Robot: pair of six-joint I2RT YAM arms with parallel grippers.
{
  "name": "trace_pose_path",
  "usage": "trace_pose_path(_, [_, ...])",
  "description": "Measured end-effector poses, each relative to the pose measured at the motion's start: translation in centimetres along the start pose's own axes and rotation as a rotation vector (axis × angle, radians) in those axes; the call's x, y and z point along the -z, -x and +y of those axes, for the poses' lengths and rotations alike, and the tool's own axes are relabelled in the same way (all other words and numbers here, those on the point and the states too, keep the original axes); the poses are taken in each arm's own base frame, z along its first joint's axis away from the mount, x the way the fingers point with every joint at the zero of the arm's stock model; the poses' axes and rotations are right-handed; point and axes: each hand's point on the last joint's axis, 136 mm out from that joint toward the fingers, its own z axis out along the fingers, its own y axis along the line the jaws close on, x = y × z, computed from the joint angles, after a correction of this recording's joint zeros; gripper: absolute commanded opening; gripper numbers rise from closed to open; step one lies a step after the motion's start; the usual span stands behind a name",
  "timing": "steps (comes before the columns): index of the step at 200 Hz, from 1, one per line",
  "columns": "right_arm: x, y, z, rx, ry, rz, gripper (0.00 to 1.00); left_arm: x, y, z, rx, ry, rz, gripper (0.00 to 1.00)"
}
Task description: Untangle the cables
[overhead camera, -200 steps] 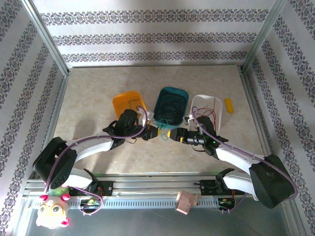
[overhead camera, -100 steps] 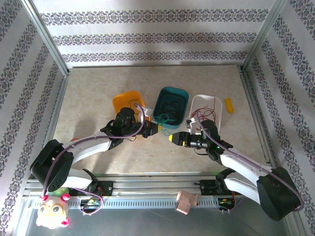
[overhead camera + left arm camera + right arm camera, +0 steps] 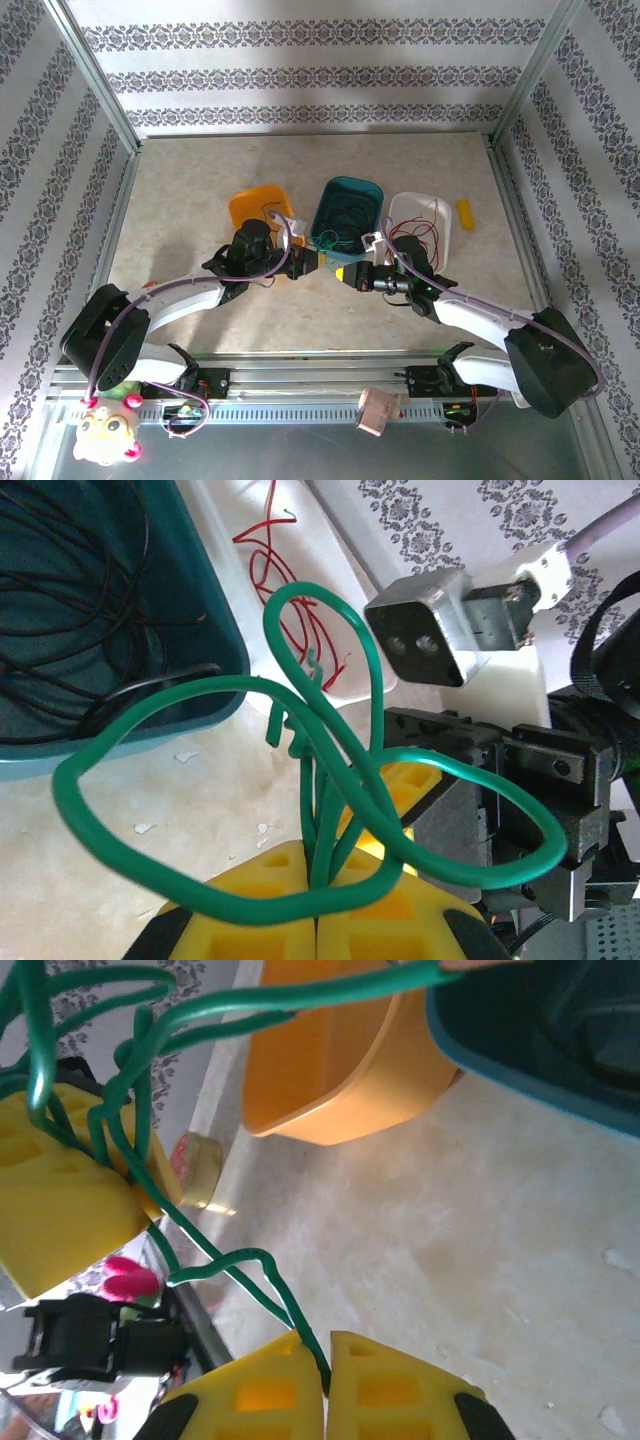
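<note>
No legible text, label, brand, number or sign was found on any surface. The orange tub (image 3: 255,205), teal tub (image 3: 352,181) and white tub (image 3: 415,203) were plain. The wall (image 3: 300,75) bore only a repeating floral stripe pattern, not lettering.

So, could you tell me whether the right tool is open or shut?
Shut. In the right wrist view the right tool has its yellow pads together, with the green cable pinched between them.
</note>
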Motion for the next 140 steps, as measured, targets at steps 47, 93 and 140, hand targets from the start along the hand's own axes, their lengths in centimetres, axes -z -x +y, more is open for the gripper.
trace_pose_path(47, [2.0,1.9,0.3,0.115,-0.172,-0.121,0.00,0.5,0.4,-0.7,-0.012,-0.015,-0.017,0.00])
trace_pose_path(93, [5.7,3.8,-2.6,0.156,-0.480,-0.222,0.00,1.8,1.3,-1.7,-0.021,-0.038,-0.040,0.00])
trace_pose_path(140, [9.2,3.4,-6.8,0.121,-0.741,-0.243,0.00,2.7,1.0,-1.0,-0.005,-0.017,-0.044,0.00])
